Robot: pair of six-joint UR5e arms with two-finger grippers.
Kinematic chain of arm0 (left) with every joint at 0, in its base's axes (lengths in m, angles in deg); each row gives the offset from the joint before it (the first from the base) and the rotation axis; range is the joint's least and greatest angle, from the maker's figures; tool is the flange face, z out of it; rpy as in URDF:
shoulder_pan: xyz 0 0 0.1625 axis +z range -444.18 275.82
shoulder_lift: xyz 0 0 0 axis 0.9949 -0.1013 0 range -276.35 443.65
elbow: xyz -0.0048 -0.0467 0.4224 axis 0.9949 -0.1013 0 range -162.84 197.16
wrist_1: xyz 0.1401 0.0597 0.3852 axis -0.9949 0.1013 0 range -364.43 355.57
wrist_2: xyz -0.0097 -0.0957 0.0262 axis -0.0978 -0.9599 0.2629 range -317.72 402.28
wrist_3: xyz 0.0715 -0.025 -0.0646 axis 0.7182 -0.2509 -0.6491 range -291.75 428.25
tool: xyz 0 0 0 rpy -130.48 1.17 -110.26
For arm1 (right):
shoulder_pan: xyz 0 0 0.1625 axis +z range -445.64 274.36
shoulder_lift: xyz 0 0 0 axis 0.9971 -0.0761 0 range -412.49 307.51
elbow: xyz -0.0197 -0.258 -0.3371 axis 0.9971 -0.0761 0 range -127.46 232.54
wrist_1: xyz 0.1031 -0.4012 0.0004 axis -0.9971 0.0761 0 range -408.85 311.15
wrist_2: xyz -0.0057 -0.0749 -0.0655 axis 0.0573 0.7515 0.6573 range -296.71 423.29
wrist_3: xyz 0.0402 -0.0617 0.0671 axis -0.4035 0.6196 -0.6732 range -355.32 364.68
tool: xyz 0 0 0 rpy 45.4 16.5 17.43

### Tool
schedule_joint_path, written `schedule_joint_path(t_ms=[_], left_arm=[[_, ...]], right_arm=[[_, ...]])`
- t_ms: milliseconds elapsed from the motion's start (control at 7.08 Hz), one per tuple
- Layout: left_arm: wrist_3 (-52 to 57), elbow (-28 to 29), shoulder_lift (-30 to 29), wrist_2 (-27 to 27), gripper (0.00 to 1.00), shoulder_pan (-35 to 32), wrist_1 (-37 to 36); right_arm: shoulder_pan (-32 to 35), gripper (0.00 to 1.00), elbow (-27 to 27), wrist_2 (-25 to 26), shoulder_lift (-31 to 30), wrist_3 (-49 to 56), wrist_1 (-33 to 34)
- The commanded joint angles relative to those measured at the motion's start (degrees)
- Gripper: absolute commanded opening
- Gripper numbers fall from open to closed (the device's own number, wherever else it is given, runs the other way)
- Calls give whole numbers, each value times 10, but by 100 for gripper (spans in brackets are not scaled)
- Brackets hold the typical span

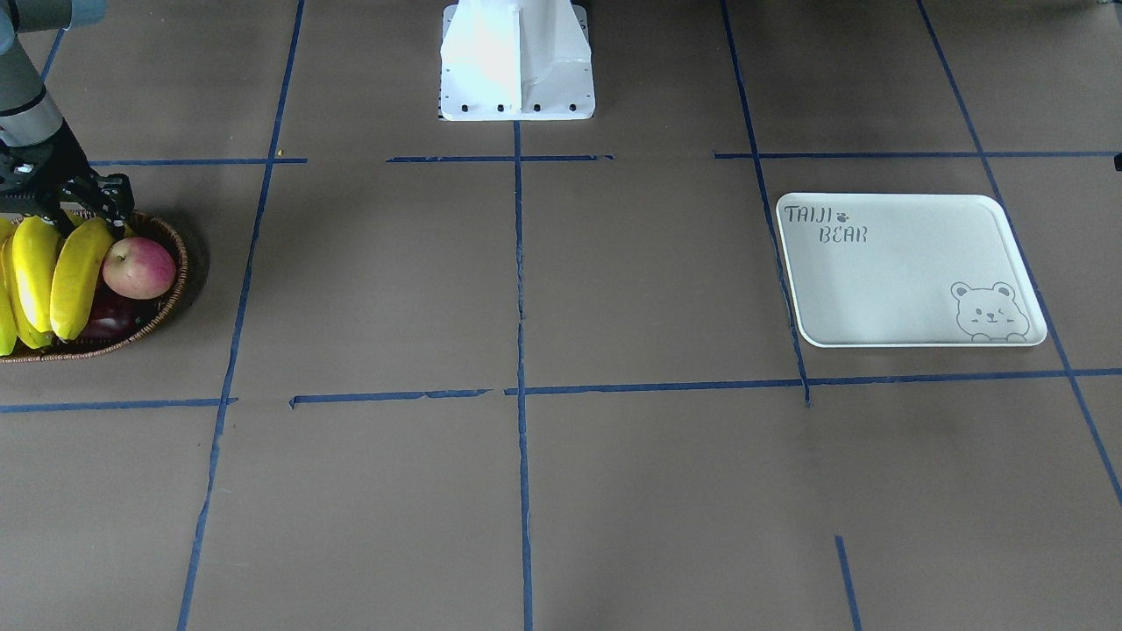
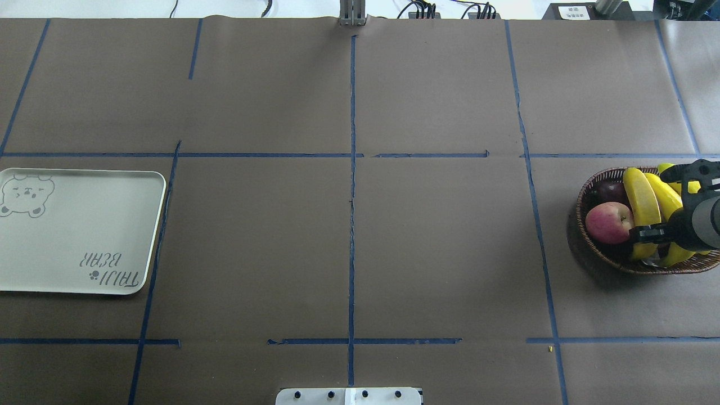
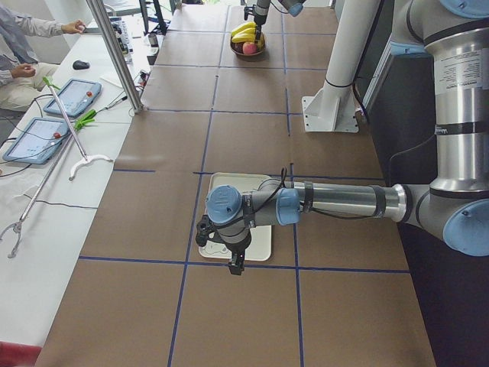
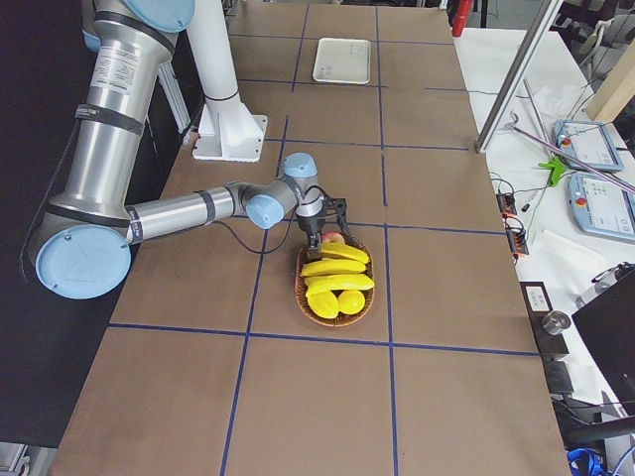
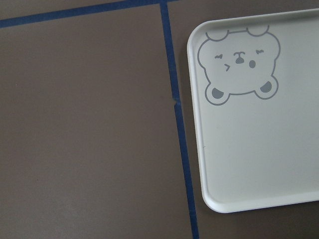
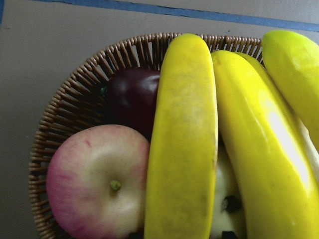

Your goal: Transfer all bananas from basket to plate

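Opening pick: reaching for a first banana.
On the table (image 2: 349,253), plate (image 2: 79,225) bare at the left end; basket (image 2: 590,254) at the right end, holding the bananas (image 2: 641,194) beside an apple (image 2: 609,222); right tool (image 1: 92,215) astride one of them, closing, empty; left tool (image 3: 233,256) by the plate, wide open. Next: finish closing on the banana, lift.

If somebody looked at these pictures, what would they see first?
Probably the bright yellow bananas piled in the wicker basket on the robot's right, next to a pink-red apple. The right gripper is closing around one of them. Far over on the robot's left lies the white bear-printed plate, with nothing on it.
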Motion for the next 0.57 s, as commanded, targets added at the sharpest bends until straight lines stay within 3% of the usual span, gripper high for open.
schedule_joint_path(t_ms=[0, 424], left_arm=[[0, 0, 0, 0, 100, 0, 0], [1, 0, 0, 0, 100, 0, 0]], right_arm=[[0, 21, -1, -1, 1, 1, 0], [3, 5, 37, -7, 3, 1, 3]])
